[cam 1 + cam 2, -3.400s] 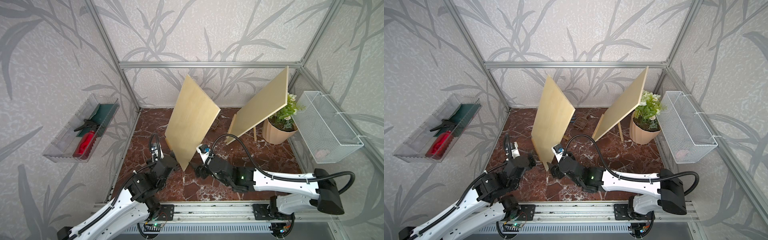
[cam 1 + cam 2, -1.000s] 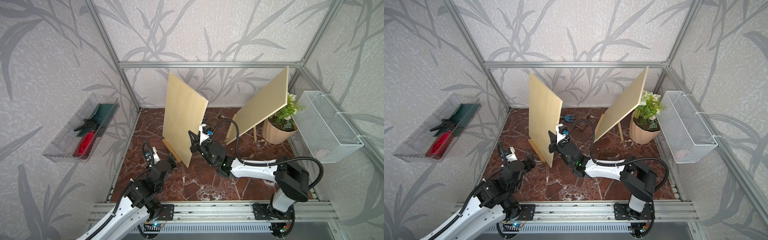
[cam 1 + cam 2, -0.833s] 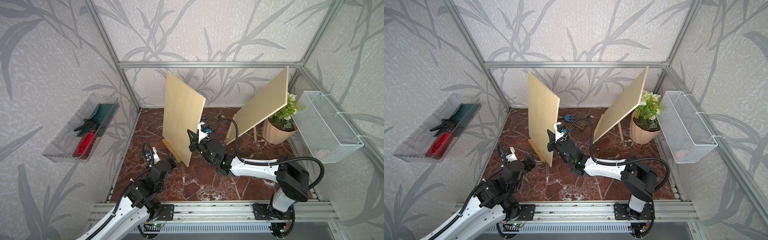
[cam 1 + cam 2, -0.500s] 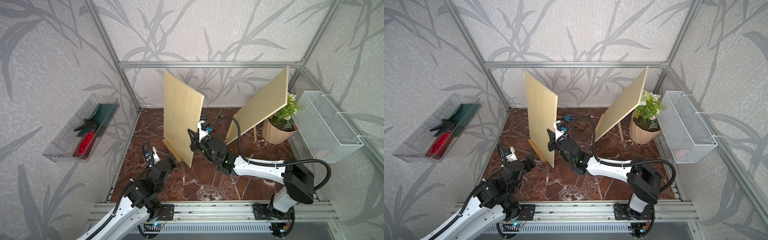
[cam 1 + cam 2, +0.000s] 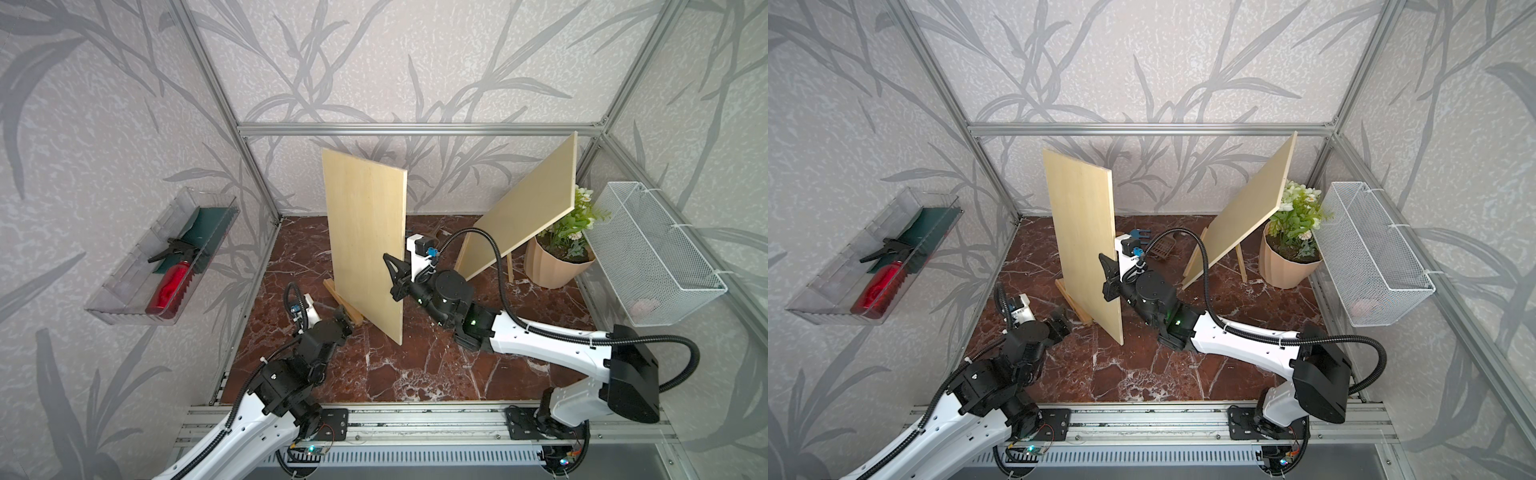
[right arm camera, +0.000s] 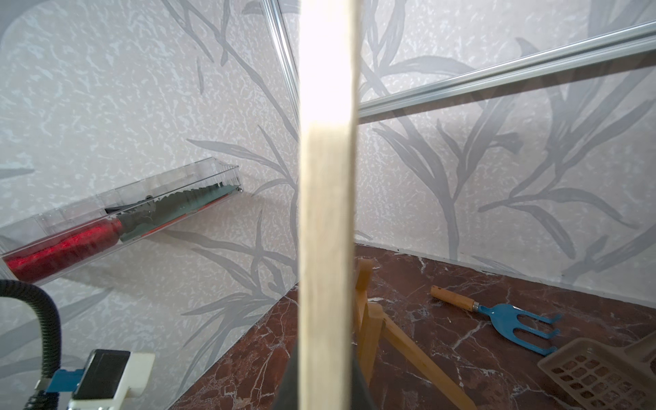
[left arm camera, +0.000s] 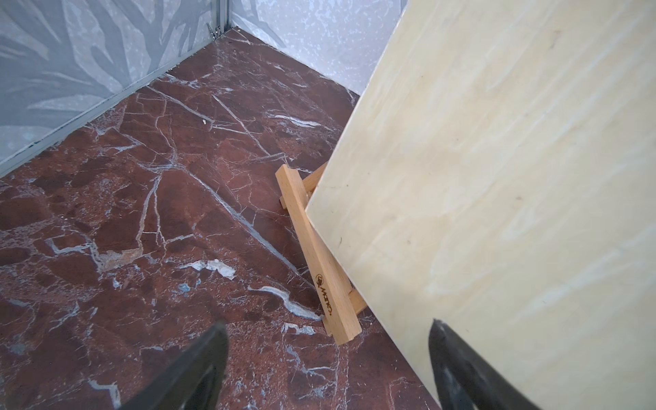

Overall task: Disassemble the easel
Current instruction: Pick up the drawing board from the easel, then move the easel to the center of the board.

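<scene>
Lower left of centre in a top view, your left gripper [image 5: 344, 323] hovers with jaws wide and empty, aimed at the easel's ledge [image 5: 334, 291], probably ready to steady it. At centre the board [image 5: 365, 245] stands nearly upright, its lower edge beside that ledge. On the board's right edge your right gripper [image 5: 397, 272] is clamped tight, likely so the board lifts clear without toppling.

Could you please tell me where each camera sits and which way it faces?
Top views: high in front, looking down toward the back; left arm and right arm show.
Left wrist: on the left arm, facing floor, easel and board; open left gripper shows.
Right wrist: on the right arm, facing along the board's edge; right gripper pinches it.
Shared: the board, everywhere.
</scene>
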